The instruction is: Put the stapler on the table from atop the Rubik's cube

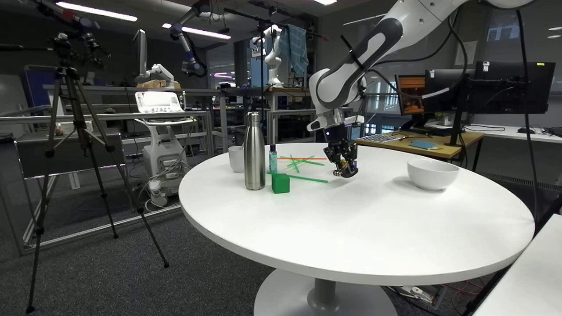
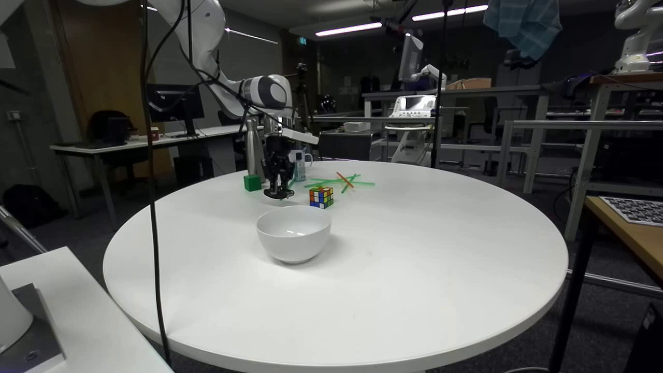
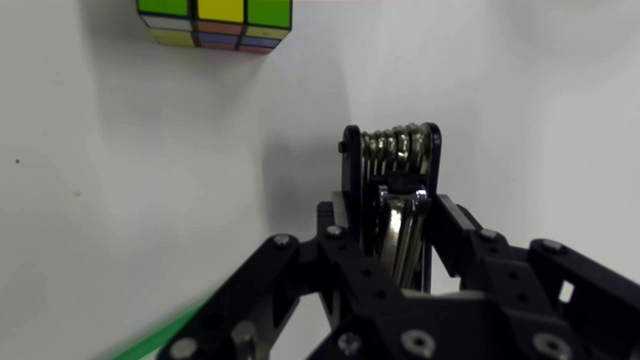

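The stapler is a black, elongated tool with metal parts folded inside (image 3: 395, 150). It also shows in both exterior views (image 1: 349, 172) (image 2: 278, 194). My gripper (image 3: 392, 212) is shut on it, one finger on each side; the gripper also shows in both exterior views (image 1: 341, 159) (image 2: 278, 178). The stapler appears to hang slightly above the white table (image 1: 351, 228), with its shadow to the left in the wrist view. The Rubik's cube (image 2: 321, 197) stands on the table beside the gripper, with nothing on top. It is cut off in the wrist view (image 3: 220, 25).
A white bowl (image 2: 293, 235) stands near the cube. A green cube (image 1: 281, 183), a steel bottle (image 1: 254, 151), a small teal bottle (image 1: 272, 159) and a white mug (image 1: 236, 159) stand together. Several green sticks (image 1: 307, 177) and an orange stick (image 1: 300, 158) lie nearby.
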